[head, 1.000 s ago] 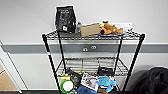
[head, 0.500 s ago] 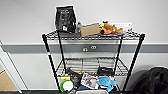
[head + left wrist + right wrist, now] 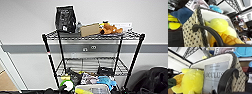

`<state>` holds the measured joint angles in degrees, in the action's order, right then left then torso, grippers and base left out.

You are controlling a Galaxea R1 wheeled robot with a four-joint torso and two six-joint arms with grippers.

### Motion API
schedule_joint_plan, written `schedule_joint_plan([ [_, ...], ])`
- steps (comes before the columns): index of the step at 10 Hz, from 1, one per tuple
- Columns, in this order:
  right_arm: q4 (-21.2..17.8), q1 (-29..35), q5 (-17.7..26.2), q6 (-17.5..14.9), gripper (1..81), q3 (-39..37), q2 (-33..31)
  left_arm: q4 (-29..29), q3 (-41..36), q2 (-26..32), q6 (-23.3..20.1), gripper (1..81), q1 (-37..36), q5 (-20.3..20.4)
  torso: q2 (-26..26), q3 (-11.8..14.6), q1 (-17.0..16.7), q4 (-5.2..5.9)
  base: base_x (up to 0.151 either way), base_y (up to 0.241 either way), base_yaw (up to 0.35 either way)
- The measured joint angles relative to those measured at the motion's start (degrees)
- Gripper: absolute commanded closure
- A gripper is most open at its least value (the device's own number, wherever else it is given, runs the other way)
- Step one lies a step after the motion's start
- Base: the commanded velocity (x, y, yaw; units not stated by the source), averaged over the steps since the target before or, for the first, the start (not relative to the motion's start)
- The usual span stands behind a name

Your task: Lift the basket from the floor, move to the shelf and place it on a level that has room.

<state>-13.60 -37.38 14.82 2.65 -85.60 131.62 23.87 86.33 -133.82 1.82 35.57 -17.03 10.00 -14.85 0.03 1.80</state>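
Both grippers rose, basket (image 3: 238,72) holds booklet (image 3: 214,75) lettered "OCULUS"

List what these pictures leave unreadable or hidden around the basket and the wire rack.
- Beige woven basket: head view, cut off by the lower edge.
- Tall black wire rack: lowest part, same edge.
- White booklet: right wrist view, title cut short by a dark curved bar.
- Yellow plush toy: left wrist view, partly behind a dark curved bar.
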Motion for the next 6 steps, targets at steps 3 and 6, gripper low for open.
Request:
schedule_joint_plan([
  [3, -1.9, 2.8, 0.1, 0.0, 81.1, 3.0, -1.7, 0.1, -4.5, 2.9, 1.6, 81.1, -3.1, -0.1, 0.0, 0.0, 0.0, 0.0, 0.0, 0.0, 0.0],
  [6, -4.0, 5.6, 0.4, 0.0, 81.1, 6.7, -4.4, 0.2, -9.3, 5.3, 3.9, 81.1, -6.5, -0.5, 0.0, 0.0, 0.0, 0.0, 0.0, 0.0, 0.0],
])
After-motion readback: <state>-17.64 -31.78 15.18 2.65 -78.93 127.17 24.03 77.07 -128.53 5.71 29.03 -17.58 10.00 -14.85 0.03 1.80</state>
